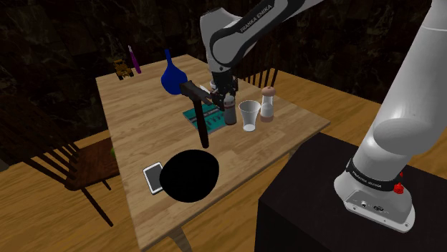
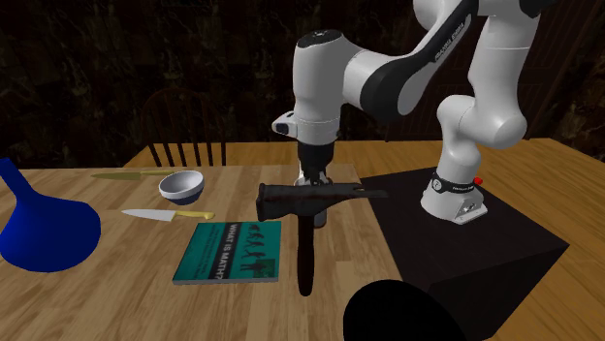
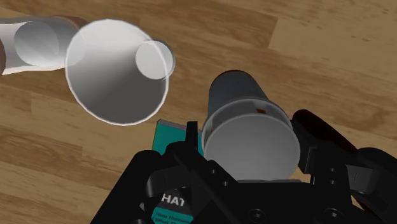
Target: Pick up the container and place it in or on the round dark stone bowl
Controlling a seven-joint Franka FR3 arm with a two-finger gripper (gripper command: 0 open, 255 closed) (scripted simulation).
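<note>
The container (image 1: pixel 229 112) is a grey upright cylinder (image 3: pixel 240 95) standing on the wooden table (image 1: pixel 143 132), next to a clear cup (image 1: pixel 249 115). My gripper (image 1: pixel 229 95) reaches down over its top, and the two black fingers (image 3: pixel 318 137) press against its sides, so the gripper (image 3: pixel 249 145) is shut on it. In the second exterior view the gripper (image 2: pixel 312 184) and the container (image 2: pixel 319 217) stand partly behind a dark hammer (image 2: pixel 305 232). The round black bowl (image 1: pixel 190 175) sits near the table's front edge (image 2: pixel 402 312), apart from the container.
The dark hammer (image 1: pixel 202 118) stands between container and bowl, beside a teal book (image 2: pixel 231 252). A shaker (image 1: pixel 268 102) stands beside the cup (image 3: pixel 118 70). There is a blue flask (image 1: pixel 170 75), a white tablet (image 1: pixel 153 177), a small bowl (image 2: pixel 181 184), a knife (image 2: pixel 165 214) and a chair (image 1: pixel 86 168).
</note>
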